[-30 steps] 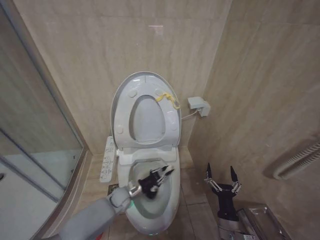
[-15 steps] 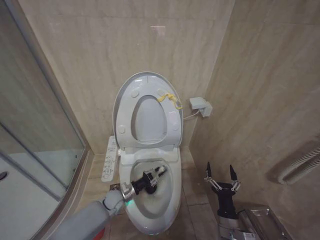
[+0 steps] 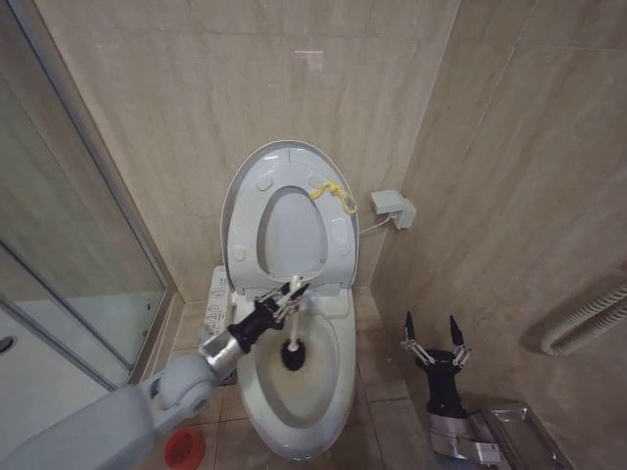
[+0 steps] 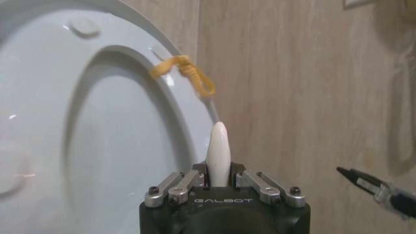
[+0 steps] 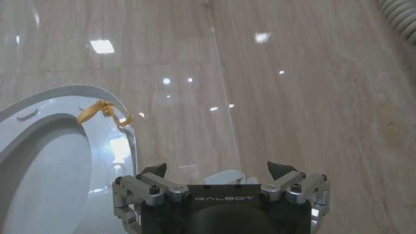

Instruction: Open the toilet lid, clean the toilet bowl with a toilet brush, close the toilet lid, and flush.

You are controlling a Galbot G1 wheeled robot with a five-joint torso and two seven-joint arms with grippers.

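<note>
Tiled bathroom: toilet lid (image 3: 289,211) raised; left gripper (image 3: 291,291) clamped on toilet brush (image 3: 292,345), head in toilet bowl (image 3: 294,392); right gripper (image 3: 431,333) spread wide, empty, near right.

My head camera is looking down from high up; both wrist cameras are facing the wall, sharing the raised toilet lid (image 3: 290,213) close by.

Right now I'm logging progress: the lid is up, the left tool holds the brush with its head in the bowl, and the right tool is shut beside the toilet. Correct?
Not quite: the right tool is open, its fingers spread apart, as the head view shows. The rest holds: the lid is up, and the left tool holds the brush with its head in the bowl.
</note>
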